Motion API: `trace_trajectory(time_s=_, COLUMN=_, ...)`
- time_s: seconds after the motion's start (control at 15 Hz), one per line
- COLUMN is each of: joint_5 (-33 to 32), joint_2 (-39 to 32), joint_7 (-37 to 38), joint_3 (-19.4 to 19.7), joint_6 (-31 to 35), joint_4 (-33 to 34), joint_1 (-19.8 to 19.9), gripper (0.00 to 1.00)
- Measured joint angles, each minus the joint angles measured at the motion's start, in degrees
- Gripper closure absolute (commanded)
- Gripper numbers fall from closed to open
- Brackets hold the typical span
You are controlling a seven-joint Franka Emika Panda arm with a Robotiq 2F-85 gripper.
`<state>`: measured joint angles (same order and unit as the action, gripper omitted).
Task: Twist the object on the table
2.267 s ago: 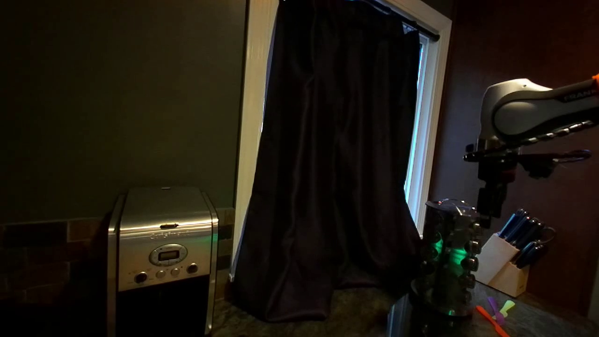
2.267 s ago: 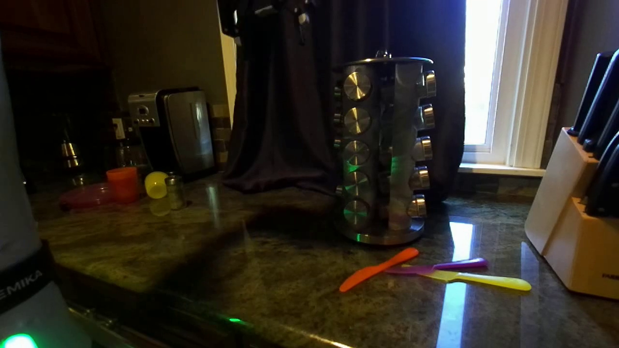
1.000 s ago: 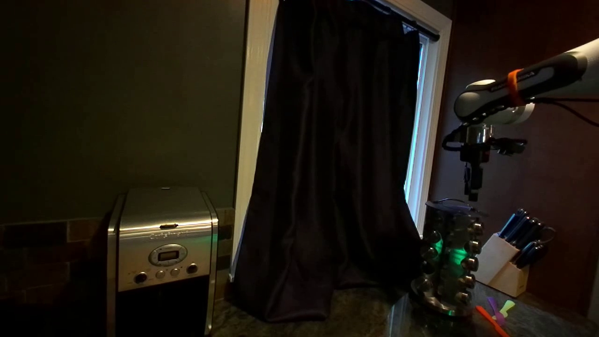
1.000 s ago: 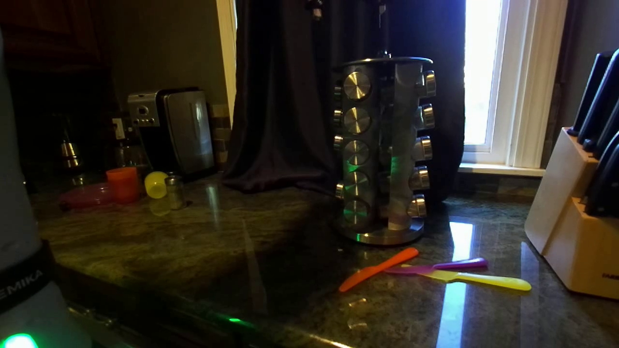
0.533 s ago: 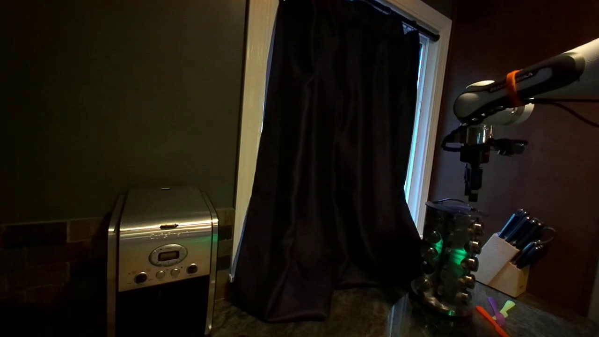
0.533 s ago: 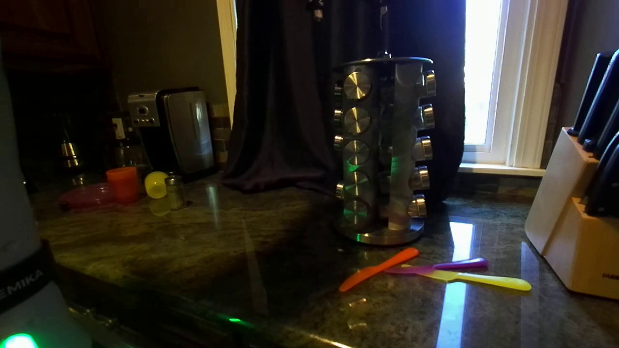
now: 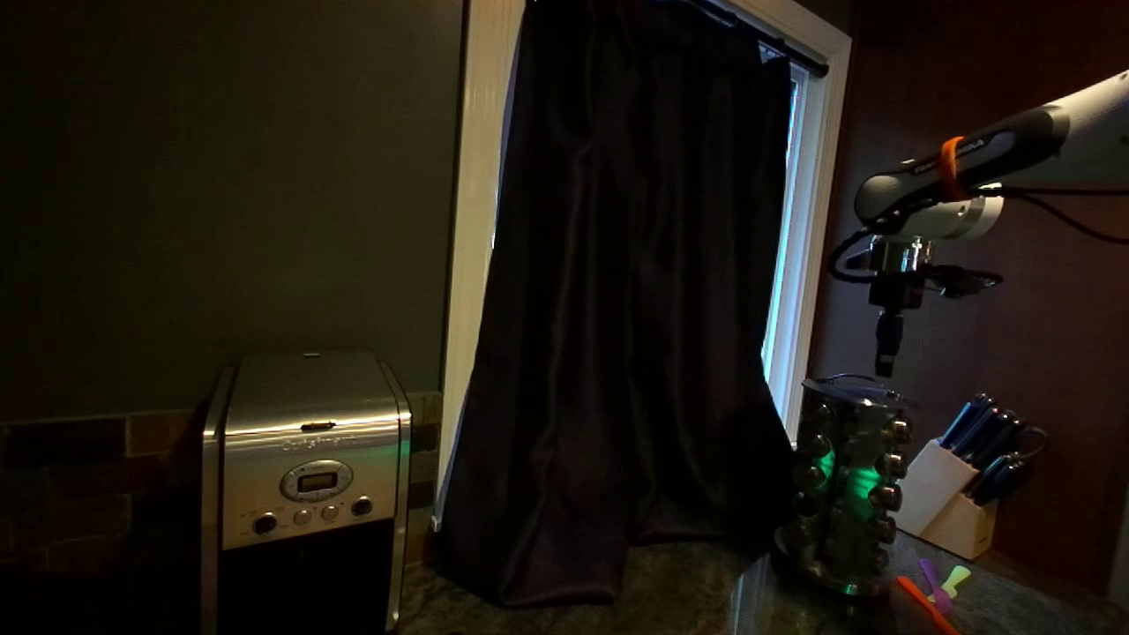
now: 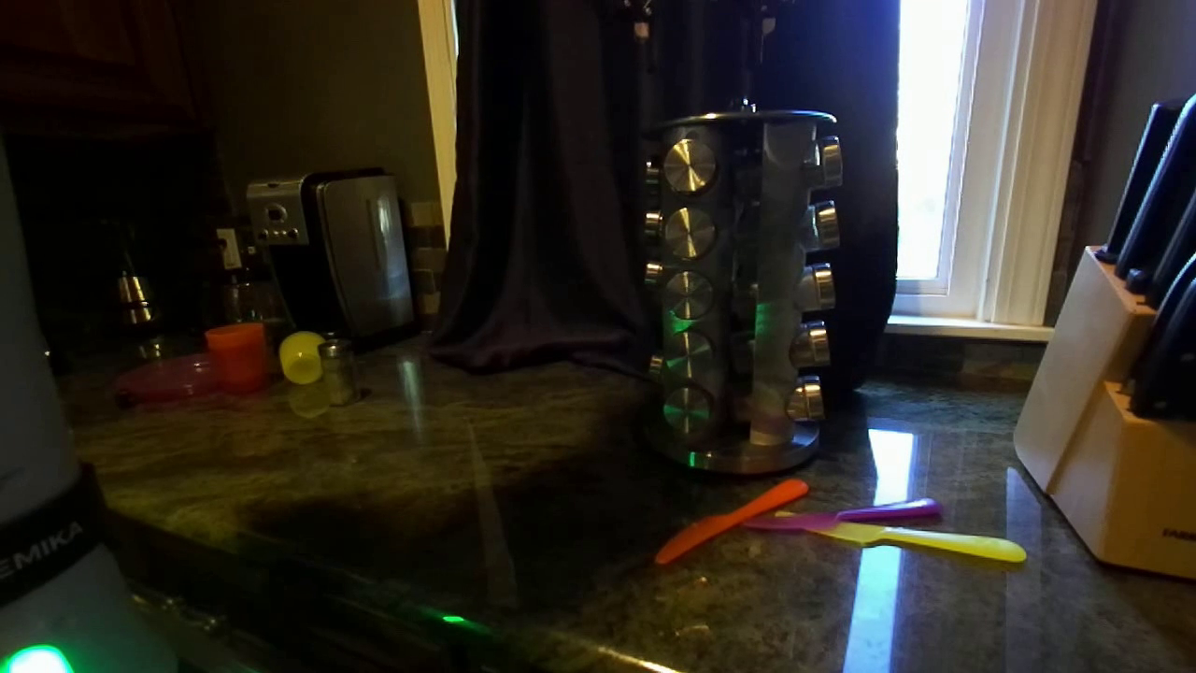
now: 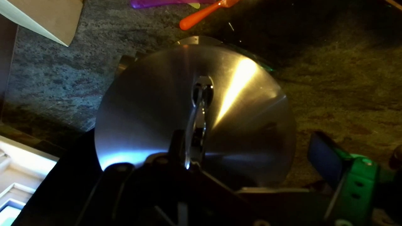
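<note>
In an exterior view the gripper [image 7: 885,360] is hanging just above the spice rack [image 7: 851,494], i.e. the thing to twist, which is standing upright on the countertop [image 7: 688,573]. A slim gap is showing b/w tips & rack top.

In an exterior view the round base [image 8: 747,458] is sitting flat, w/ an orange spreader [image 8: 733,522] lying just in front. The fingertips [image 8: 642,31] are dangling apart near the frame's top, one nearly over the rack's middle, the other out at its edge, so pos. isn't looking centred.

In the wrist view the fingers [image 9: 325,158] are standing wide apart, holding nothing. The loop handle [image 9: 190,125] is rising b/w them from the top plate [image 9: 163,106], close beside one finger, well apart from the other; can't tell if the near one's touching.

I'm judging the step as lining up for a grip. Doing it well is calling for centring 1st, b/c otherwise the near finger may be shoving the rack sideways. The loop's running crosswise to the closing direction, so that angle's worth keeping. Then: lowering straight, stopping before pressing the plate, pinching gently, turning slowly abt the rack's own upright axis. Any sideways drag could be tipping it or sliding its base.
</note>
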<state>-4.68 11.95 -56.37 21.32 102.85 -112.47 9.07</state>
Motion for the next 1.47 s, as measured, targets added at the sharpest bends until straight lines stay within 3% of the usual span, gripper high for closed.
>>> trace_trajectory(time_s=0.2, joint_5=0.9, joint_2=-2.0, joint_7=0.0, joint_3=0.0, joint_6=0.0, joint_4=1.6, joint_1=0.6, gripper=0.03)
trace_trajectory(time_s=0.27, joint_5=1.1, joint_2=-2.7, joint_7=0.0, joint_3=-0.1, joint_6=0.0, joint_4=2.1, joint_1=0.8, gripper=0.12)
trace_trajectory(time_s=0.4, joint_5=1.4, joint_2=-4.0, joint_7=0.0, joint_3=-0.2, joint_6=0.0, joint_4=3.2, joint_1=1.2, gripper=0.20)
trace_trajectory(time_s=0.53, joint_5=1.7, joint_2=-5.2, joint_7=0.1, joint_3=-0.3, joint_6=0.0, joint_4=4.3, joint_1=1.5, gripper=0.45)
trace_trajectory(time_s=0.73, joint_5=1.8, joint_2=-6.8, joint_7=1.0, joint_3=-0.7, joint_6=0.0, joint_4=5.7, joint_1=1.9, gripper=0.57)
trace_trajectory(time_s=1.0, joint_5=1.8, joint_2=-8.6, joint_7=4.4, joint_3=-1.8, joint_6=0.0, joint_4=6.7, joint_1=2.5, gripper=0.33)
trace_trajectory(time_s=1.13, joint_5=1.7, joint_2=-9.2, joint_7=6.6, joint_3=-2.2, joint_6=0.0, joint_4=7.0, joint_1=2.7, gripper=0.28)
trace_trajectory(time_s=1.27, joint_5=1.7, joint_2=-9.5, joint_7=9.0, joint_3=-2.5, joint_6=-0.3, joint_4=7.2, joint_1=2.8, gripper=0.45)
trace_trajectory(time_s=1.33, joint_5=1.7, joint_2=-9.6, joint_7=10.1, joint_3=-2.7, joint_6=-0.8, joint_4=7.4, joint_1=2.9, gripper=0.62)
trace_trajectory(time_s=1.4, joint_5=1.7, joint_2=-9.6, joint_7=11.2, joint_3=-2.8, joint_6=-1.4, joint_4=7.6, joint_1=3.0, gripper=0.62)
trace_trajectory(time_s=1.47, joint_5=1.7, joint_2=-9.6, joint_7=12.3, joint_3=-2.8, joint_6=-2.0, joint_4=7.7, joint_1=3.1, gripper=0.69)
